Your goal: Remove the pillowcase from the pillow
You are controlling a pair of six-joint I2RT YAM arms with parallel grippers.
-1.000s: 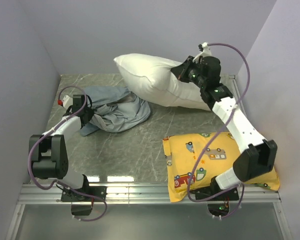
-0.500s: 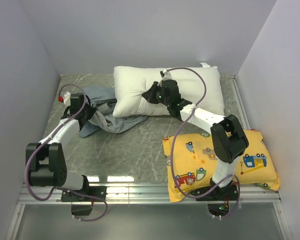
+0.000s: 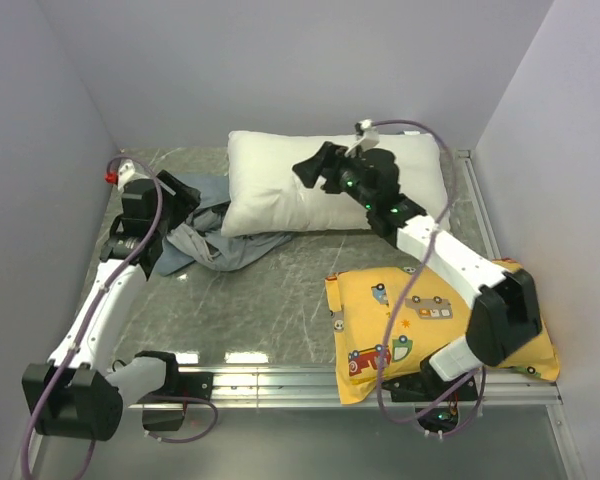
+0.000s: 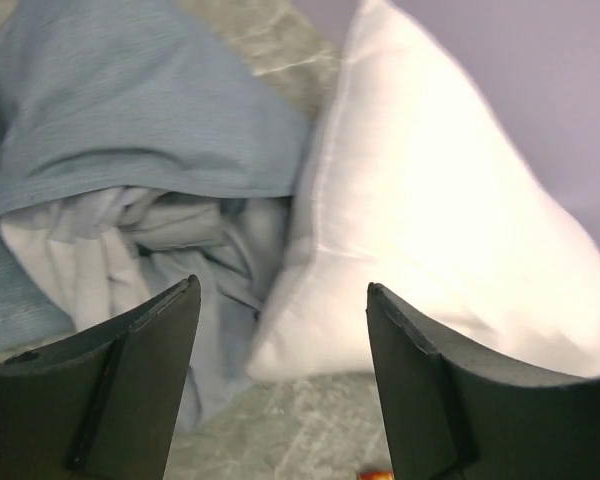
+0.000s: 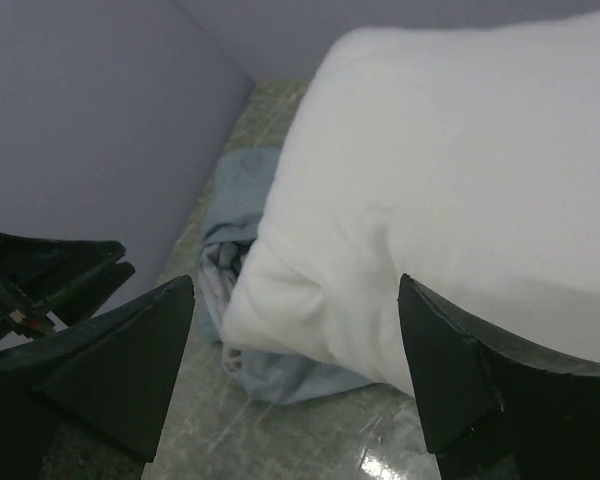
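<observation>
White pillow uncovered; blue-grey pillowcase crumpled against its left end. Left gripper and right gripper spread wide, gripping nothing.

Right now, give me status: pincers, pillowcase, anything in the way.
Left pincer open, empty. Right pincer open, empty, over pillow. Pillowcase off, bunched beside pillow, edge under its corner. Yellow pillow sits apart, not blocking.

A grey marbled table is boxed in by plain pale lilac walls at the back and both sides. A silver metal rail runs along its near edge, with bright glints on the polished top just behind it
</observation>
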